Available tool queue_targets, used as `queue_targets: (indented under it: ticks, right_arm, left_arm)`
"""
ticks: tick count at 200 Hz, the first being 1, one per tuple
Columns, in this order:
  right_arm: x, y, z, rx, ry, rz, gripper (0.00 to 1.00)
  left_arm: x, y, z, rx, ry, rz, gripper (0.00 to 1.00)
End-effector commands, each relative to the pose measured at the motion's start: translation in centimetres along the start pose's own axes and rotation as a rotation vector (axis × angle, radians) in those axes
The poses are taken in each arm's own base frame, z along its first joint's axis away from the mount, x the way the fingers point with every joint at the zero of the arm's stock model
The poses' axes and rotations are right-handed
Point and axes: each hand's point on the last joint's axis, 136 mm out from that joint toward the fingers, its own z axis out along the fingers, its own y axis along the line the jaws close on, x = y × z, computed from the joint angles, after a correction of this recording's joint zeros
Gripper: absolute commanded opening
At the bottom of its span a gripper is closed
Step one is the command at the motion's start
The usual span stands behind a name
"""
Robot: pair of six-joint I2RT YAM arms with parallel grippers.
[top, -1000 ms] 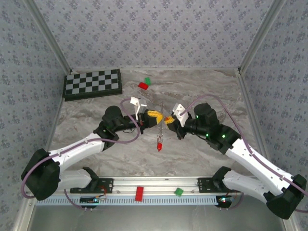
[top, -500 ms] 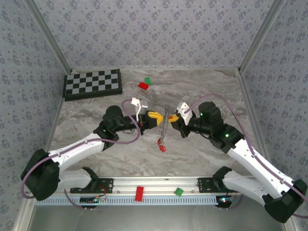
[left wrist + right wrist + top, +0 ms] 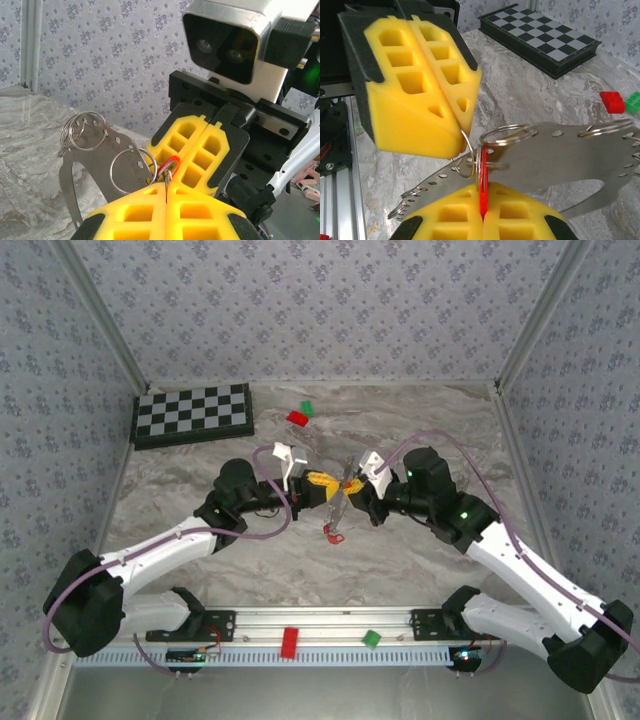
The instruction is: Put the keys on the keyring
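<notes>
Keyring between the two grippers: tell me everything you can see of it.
The keyring looks like a flat, dull grey metal band with small punched holes, curving into an arch. Several thin silvery split rings hang through it. It is held up above the table, tilted. The left gripper is shut on one ring. The right gripper pinches a red key against another.
</notes>
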Motion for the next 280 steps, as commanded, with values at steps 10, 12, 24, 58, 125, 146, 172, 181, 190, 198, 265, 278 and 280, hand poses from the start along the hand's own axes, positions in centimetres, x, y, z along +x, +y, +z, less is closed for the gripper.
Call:
queue_targets:
  ticks: [10,12,24,58,125,146,172,181,190,198,265,278,280]
  right_arm:
    - [-2.0,0.5,-0.7,-0.005,-0.037,-0.053,0.0]
    - [-2.1,0.5,-0.8,-0.005,-0.036,-0.054,0.0]
    - [-2.1,0.4,-0.9,0.003,-0.03,-0.058,0.0]
    - [-2.4,0.2,-1.4,0.025,-0.041,-0.071,0.0]
    - [-3.0,-0.3,-2.3,0.073,-0.052,-0.094,0.0]
    - [-3.3,-0.5,-2.7,0.089,-0.053,-0.102,0.0]
    - [-3.6,-0.9,-3.1,0.109,-0.047,-0.104,0.0]
    - [-3.5,-1.1,-3.1,0.122,-0.039,-0.1,0.0]
    - [-3.4,-1.5,-3.1,0.14,-0.03,-0.096,0.0]
    - [-3.2,-1.9,-3.1,0.158,-0.016,-0.092,0.0]
    - [-2.3,-5.0,-1.8,0.253,0.065,-0.049,0.0]
    - [-2.1,-5.9,-1.2,0.275,0.087,-0.042,0.0]
    - [-2.0,-6.1,-1.1,0.278,0.093,-0.039,0.0]
  left_arm:
    - [-2.8,-1.2,0.2,0.035,-0.056,0.069,0.0]
    - [-2.8,-1.2,0.2,0.034,-0.056,0.068,0.0]
    - [-2.7,-1.1,0.2,0.032,-0.055,0.067,0.0]
    - [-2.3,-1.0,0.4,0.038,-0.04,0.059,0.0]
    - [-1.2,-0.3,0.6,0.016,-0.004,0.059,0.0]
    - [-0.9,0.1,0.6,0.0,0.003,0.059,0.0]
    - [-0.9,0.8,0.5,-0.034,0.003,0.051,0.03]
    - [-1.1,1.2,0.4,-0.05,-0.003,0.045,0.15]
    - [-1.4,1.5,0.2,-0.066,-0.014,0.039,0.2]
    - [-1.7,1.8,0.0,-0.078,-0.025,0.035,0.25]
    - [-3.8,3.6,-2.9,-0.279,-0.089,0.04,0.71]
    - [-4.0,4.2,-3.8,-0.34,-0.108,0.04,0.86]
    - [-4.0,4.2,-4.0,-0.348,-0.111,0.04,0.88]
